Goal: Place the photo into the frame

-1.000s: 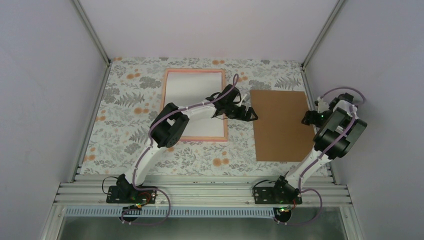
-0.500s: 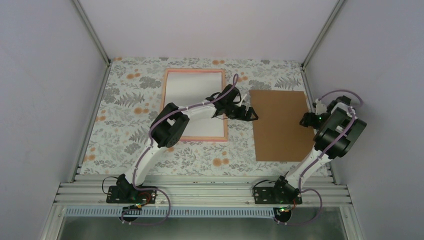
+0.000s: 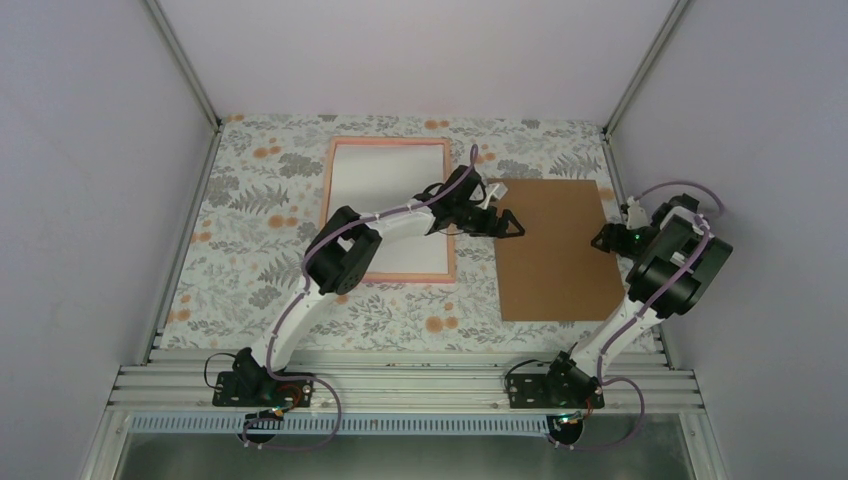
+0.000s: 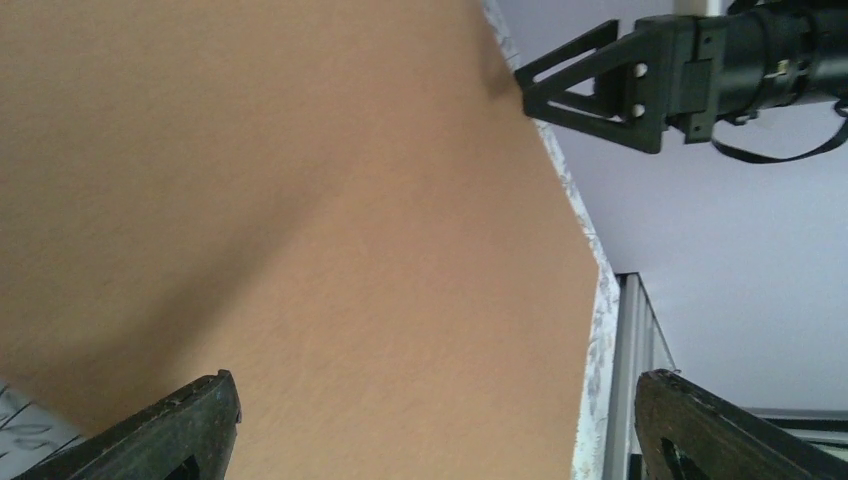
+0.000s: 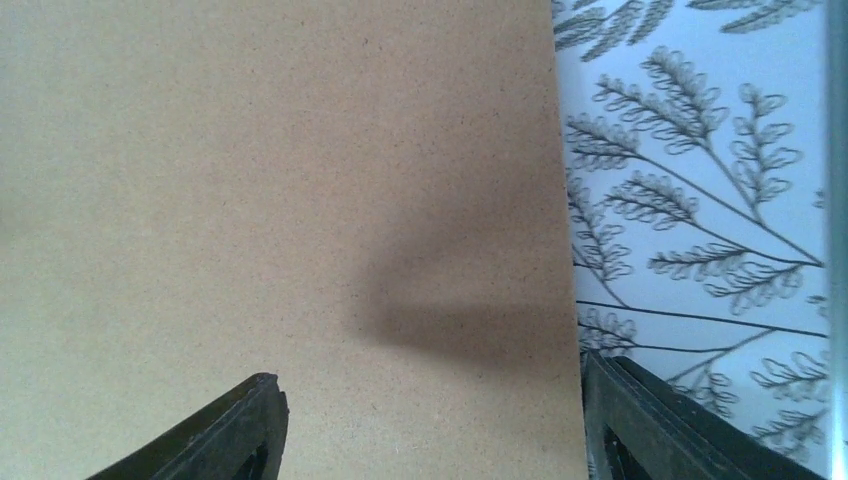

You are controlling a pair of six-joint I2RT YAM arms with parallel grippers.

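Because the photo showed in no view, its place could not be given; as a glossy print it was judged light, limp and slippery, best pinched at one edge. The frame (image 3: 390,141) lay flat on the floral table cover (image 3: 250,230) left of centre, judged stiff but breakable at the pane, so any hold belonged on its thin pink rim. Beside it on the right lay the photo, brown side up (image 3: 555,260), the left gripper (image 3: 505,222) over its left edge and the right gripper (image 3: 605,238) at its right edge, both spread and empty, with open cover nearer the arms and left of the frame.
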